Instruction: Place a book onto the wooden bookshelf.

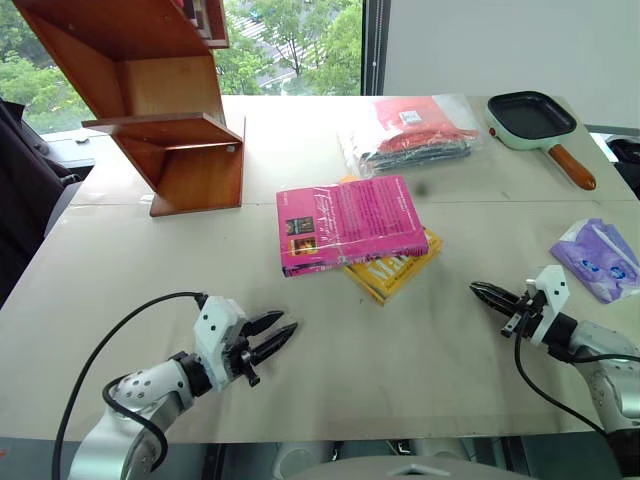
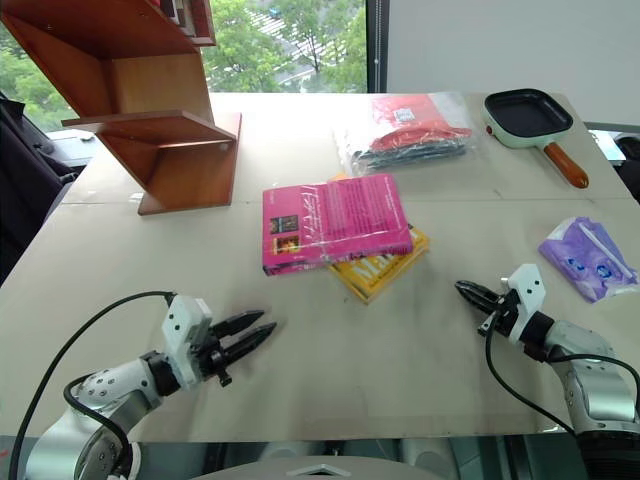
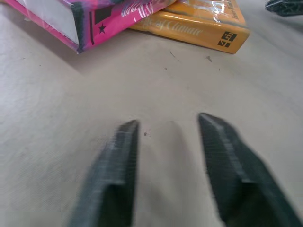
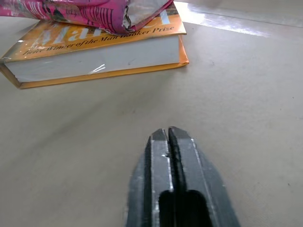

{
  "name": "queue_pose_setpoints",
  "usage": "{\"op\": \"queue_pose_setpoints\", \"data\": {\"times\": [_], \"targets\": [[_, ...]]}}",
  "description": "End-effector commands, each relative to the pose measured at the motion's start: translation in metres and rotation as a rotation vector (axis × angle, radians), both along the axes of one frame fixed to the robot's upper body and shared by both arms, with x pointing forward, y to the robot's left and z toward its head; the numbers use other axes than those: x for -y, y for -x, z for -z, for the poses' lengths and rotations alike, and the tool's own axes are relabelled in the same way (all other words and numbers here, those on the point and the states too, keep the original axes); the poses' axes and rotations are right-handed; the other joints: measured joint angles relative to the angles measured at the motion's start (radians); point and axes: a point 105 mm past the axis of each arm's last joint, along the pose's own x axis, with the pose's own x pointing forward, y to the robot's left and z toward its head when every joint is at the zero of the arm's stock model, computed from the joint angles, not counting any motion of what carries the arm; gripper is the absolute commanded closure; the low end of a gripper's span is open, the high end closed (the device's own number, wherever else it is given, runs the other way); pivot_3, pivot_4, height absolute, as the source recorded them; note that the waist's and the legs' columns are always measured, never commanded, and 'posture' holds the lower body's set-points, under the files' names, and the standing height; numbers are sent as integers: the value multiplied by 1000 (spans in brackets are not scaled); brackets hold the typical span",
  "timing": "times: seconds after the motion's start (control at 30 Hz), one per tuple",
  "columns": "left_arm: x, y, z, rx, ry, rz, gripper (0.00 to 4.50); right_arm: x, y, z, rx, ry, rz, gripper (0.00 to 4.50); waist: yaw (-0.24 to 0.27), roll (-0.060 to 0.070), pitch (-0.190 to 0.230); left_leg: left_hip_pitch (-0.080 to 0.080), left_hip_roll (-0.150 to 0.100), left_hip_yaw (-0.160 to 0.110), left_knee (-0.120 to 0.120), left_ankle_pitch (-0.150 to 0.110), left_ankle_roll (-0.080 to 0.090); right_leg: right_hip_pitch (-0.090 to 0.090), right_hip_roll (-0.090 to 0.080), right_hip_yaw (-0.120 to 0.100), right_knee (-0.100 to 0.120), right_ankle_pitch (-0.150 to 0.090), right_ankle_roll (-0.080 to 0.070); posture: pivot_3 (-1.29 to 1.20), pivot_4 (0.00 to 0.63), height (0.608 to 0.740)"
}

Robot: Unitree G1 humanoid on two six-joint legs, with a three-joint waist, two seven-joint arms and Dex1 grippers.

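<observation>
Two grippers: we've got left gripper (image 1: 275,337) fingers apart, right gripper (image 1: 487,293) pressed together, both empty.
Book: pink book (image 1: 349,223) lies ahead between them, long axis crosswise, left slightly nearer.

The beige table (image 1: 300,330) carried the wooden bookshelf (image 1: 170,130) at its far left, a yellow book (image 1: 395,268) mid-table, a bagged red bundle (image 1: 415,130), a frying pan (image 1: 535,120) and a purple packet (image 1: 598,258).

- Bright, even daylight from the window (image 1: 290,40) past the desk's (image 1: 400,340) far edge
- Shadows soft
- Left fingers (image 3: 113,175) motion-blurred in the wrist view
</observation>
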Motion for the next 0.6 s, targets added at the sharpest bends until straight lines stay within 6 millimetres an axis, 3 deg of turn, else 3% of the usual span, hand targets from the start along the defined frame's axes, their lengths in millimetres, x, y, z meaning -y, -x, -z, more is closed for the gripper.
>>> {"op": "queue_pose_setpoints", "data": {"times": [0.03, 0.2, 0.4, 0.5, 0.57, 0.6], "targets": [[-2, 1, -17, 49, -20, 29, 4291, -1, -10, -22, 66, 10, -11, 4500, -1, 0, 0, 0, 0, 0, 0, 0, 0, 0, 0, 0, 0, 0, 0, 0, 150, 720], [-6, -3, -42, 102, -54, 56, 4403, -13, -49, -60, 157, 34, -38, 4500, -6, 0, 0, 0, 0, 0, 0, 0, 0, 0, 0, 0, 0, 0, -1, 0, 150, 720], [-18, -11, -79, 181, -92, 32, 4403, -63, -123, -115, 263, 69, -117, 4500, -29, -1, 1, 0, 0, -1, 0, 3, -5, -1, 1, -3, 0, 1, -2, 0, 150, 720], [-15, -4, -88, 170, -89, 53, 3511, -87, -154, -129, 266, 121, -133, 3590, -31, -1, 1, -3, 0, 0, 0, 3, -6, -3, 1, -2, -1, 1, -2, 0, 150, 720], [-13, 0, -92, 167, -90, 65, 3038, -100, -164, -132, 278, 171, -153, 3083, -30, -1, 2, -7, 0, -1, 0, 3, -6, -6, 0, -4, -2, 1, -2, 0, 150, 720], [-12, 1, -95, 168, -92, 69, 2587, -106, -169, -134, 281, 185, -153, 2634, -31, -1, 2, -8, 0, -2, 0, 3, -6, -7, 0, -5, -3, 1, -2, 0, 150, 720]]}}
